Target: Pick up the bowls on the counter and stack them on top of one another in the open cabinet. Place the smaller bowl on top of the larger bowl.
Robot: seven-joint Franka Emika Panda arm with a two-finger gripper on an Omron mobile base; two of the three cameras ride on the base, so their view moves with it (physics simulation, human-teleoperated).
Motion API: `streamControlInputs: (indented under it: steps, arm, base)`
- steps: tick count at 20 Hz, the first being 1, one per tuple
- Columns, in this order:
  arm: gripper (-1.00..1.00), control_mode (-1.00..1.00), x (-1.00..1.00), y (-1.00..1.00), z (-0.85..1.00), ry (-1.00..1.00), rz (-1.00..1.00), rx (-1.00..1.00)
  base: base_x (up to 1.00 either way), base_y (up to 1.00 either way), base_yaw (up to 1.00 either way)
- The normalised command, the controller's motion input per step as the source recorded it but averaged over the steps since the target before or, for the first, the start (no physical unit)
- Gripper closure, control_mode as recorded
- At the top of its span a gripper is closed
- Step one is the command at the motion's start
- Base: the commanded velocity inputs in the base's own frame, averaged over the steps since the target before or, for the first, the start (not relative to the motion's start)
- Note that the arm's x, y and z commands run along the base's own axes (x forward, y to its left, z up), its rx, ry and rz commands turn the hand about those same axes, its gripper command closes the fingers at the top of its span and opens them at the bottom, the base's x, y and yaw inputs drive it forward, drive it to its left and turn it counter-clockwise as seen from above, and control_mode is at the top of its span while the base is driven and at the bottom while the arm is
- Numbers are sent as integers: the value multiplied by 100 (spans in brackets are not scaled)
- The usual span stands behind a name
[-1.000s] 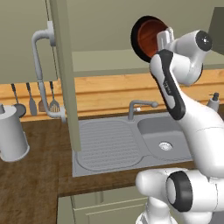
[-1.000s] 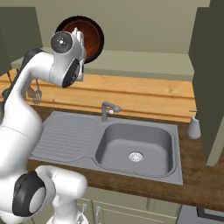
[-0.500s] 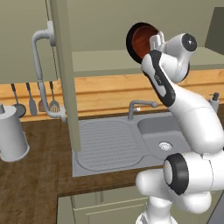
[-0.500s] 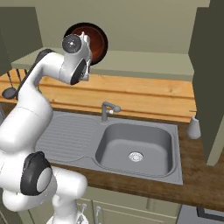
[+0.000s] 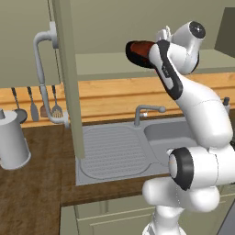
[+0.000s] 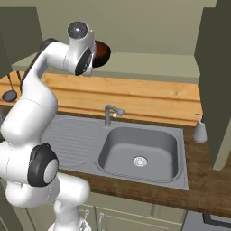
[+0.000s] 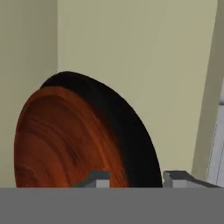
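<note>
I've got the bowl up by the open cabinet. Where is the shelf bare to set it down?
The pale cabinet shelf is bare from the black-rimmed, red-brown bowl in the pincer across to the olive-green door on the right. Leftward, the open door with the curved grey handle closes it off.

A glossy white arm (image 5: 197, 110) of rounded, bulbous segments (black rings and caps mark its joints), with small grey fingertips (image 7: 98, 179).

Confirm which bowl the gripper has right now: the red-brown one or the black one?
The bowl with the red-brown inside and black outer wall, clamped at its rim in the gripper and held up before the open cabinet. I see no second bowl.
</note>
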Motion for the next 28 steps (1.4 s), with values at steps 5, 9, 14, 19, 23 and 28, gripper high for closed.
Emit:
streamControlInputs:
  steps: [5,9,14,19,23,28]
  arm:
    - [-100,-100,55,1,-9,-7,0,0]
    - [-100,-100,20,0,0,-13,0,0]
    - [-100,-100,-16,0,0,-19,0,1]
    - [-100,-100,-68,0,6,-30,0,9]
    - [-100,-100,-90,0,13,-17,0,4]
    - [-100,-100,-100,0,1,5,0,0]
  base:
    - [0,0,0]
    - [0,0,0]
    - [0,0,0]
    - [0,0,0]
    - [0,0,0]
    - [0,0,0]
